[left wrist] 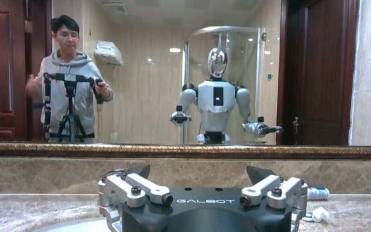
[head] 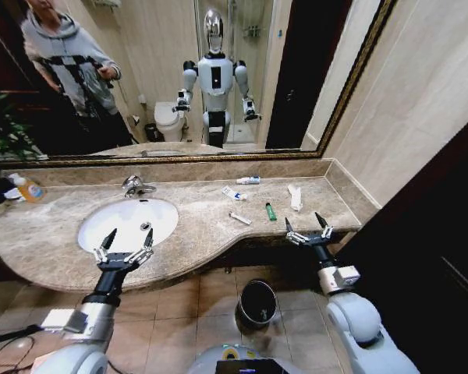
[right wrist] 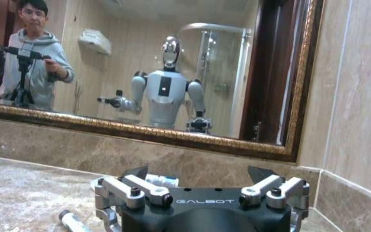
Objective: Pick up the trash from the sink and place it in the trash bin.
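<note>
My right gripper hangs spread wide and empty at the counter's front edge, just in front of the trash, so this looks like the reach for a first pick. The green lighter is nearest, with a white tube to its left, two blue-marked tubes and farther back, and a crumpled wrapper toward the wall. I judge the lighter the best start: come down over its middle with the fingers across its narrow width, since it lies flat on slick marble and could skid. My left gripper is also splayed, empty, over the sink's near rim. The bin stands on the tiled floor below the counter, between my arms. A framed mirror backs the beige marble.
</note>
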Motion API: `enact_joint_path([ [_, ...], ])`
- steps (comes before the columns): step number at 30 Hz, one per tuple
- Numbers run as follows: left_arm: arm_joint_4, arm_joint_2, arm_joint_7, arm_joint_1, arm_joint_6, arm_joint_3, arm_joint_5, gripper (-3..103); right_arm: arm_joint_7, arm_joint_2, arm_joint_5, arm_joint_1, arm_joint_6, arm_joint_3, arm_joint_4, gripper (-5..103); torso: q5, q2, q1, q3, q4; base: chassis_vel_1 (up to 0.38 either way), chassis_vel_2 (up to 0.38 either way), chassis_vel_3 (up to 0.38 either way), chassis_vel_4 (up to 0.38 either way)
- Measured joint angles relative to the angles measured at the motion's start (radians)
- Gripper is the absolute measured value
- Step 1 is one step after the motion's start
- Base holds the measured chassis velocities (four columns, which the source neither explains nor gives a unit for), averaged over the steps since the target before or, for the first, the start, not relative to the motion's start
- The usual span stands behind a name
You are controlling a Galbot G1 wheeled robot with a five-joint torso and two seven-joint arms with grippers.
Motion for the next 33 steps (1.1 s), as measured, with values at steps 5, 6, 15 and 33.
enact_joint_path([
  [5,0.0,0.0,0.0,0.0,0.0,0.0,0.0,100,0.002,-0.004,-0.002,-0.02,-0.007,-0.013,0.018,100,0.0,0.0,0.0,0.0,0.0,0.0,0.0,0.0,0.0],
  [6,0.0,0.0,0.0,0.0,0.0,0.0,0.0,100,0.002,-0.004,-0.002,-0.02,-0.007,-0.013,0.018,100,0.0,0.0,0.0,0.0,0.0,0.0,0.0,0.0,0.0],
  [15,0.0,0.0,0.0,0.0,0.0,0.0,0.0,100,0.007,-0.002,0.002,-0.026,-0.02,-0.009,0.037,100,0.0,0.0,0.0,0.0,0.0,0.0,0.0,0.0,0.0],
  [33,0.0,0.0,0.0,0.0,0.0,0.0,0.0,100,0.021,-0.014,0.038,0.038,-0.028,-0.005,-0.039,100,0.0,0.0,0.0,0.0,0.0,0.0,0.0,0.0,0.0],
])
